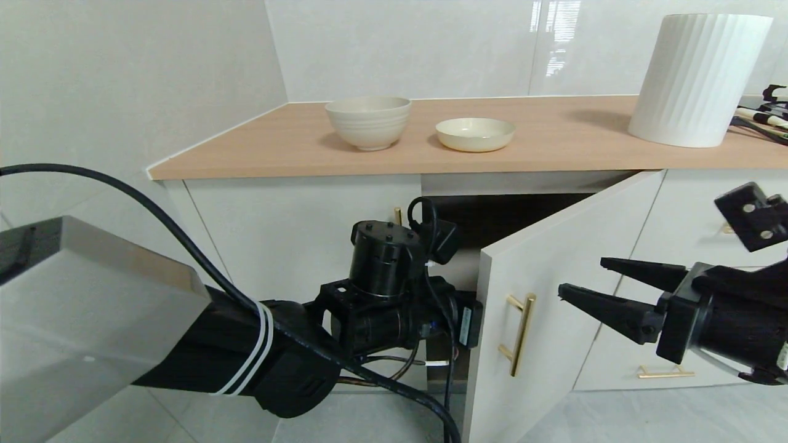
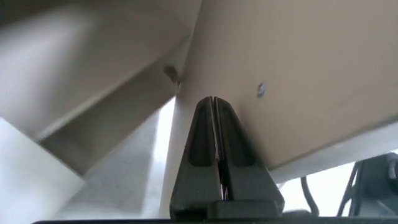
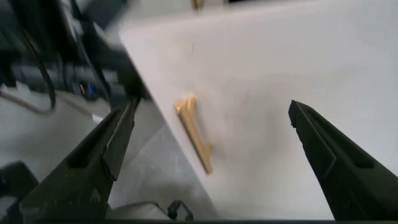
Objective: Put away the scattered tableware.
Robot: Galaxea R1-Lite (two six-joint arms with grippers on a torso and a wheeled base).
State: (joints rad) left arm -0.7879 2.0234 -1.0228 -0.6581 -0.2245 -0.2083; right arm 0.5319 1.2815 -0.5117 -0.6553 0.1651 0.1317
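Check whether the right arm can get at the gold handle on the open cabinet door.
Probably yes: the right gripper, open, faces the gold handle on the outer face of the cabinet door, with nothing between them.

The cabinet door [image 1: 554, 295] stood half open, its gap largely filled by the left arm [image 1: 394, 289], while its gold handle [image 1: 520, 332] lay unobstructed before the right gripper [image 1: 582, 275], and bare countertop [image 1: 554, 132] separated the dish [image 1: 475, 133] from the tall white container [image 1: 699, 80].
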